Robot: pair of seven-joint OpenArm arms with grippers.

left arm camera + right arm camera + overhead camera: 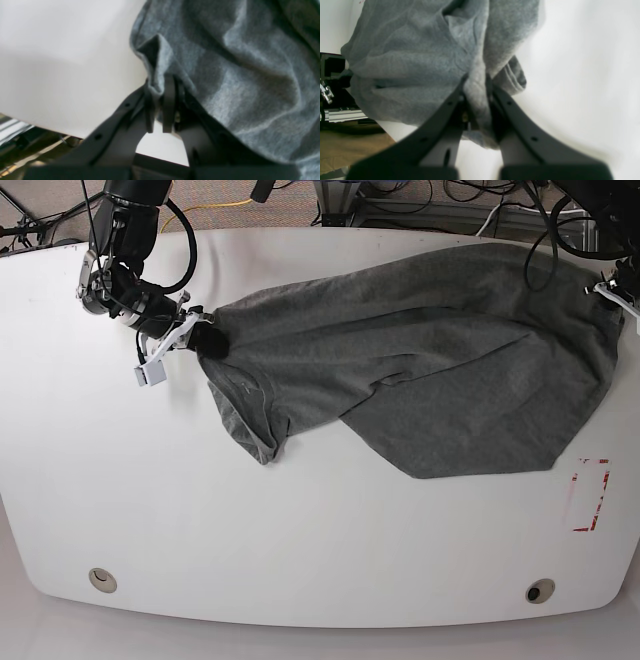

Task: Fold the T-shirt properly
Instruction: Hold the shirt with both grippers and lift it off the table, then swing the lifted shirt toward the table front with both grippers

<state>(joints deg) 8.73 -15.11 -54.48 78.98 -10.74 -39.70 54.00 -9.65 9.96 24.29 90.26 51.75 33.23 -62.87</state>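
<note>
The grey T-shirt [420, 360] lies wrinkled across the far half of the white desk [300, 540], stretched from near the far left corner to the right edge, with a sleeve [250, 425] pointing toward the near edge. The right tool [475, 100] is clamped on a bunched fold of the T-shirt at its left end. The left tool [160, 105] is pinched narrow on a fold of the shirt's edge at the desk's right edge.
</note>
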